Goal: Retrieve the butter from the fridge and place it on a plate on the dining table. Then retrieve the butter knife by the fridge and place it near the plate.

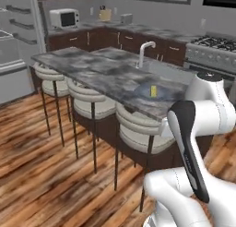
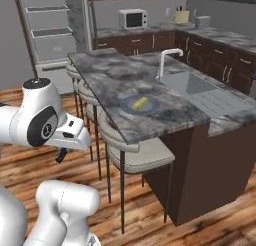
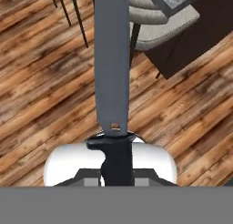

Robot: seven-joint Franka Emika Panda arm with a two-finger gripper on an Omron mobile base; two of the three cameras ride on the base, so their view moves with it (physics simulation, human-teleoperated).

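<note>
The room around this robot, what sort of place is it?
A home kitchen, it seems: a marbled island with an inset sink and stools, a microwave on the back counter, and a stove.

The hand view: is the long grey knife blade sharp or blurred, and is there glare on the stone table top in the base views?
Hand view: the long grey butter knife is crisp, flatly lit; right base view: the grey marbled dining table shows no glare; left base view: soft overall, the small pale-yellow butter stick slightly blurred.

Stools (image 2: 137, 155) line the dining table's (image 2: 107, 72) near edge; tabletop around the plate (image 2: 127, 109) lies open
</note>
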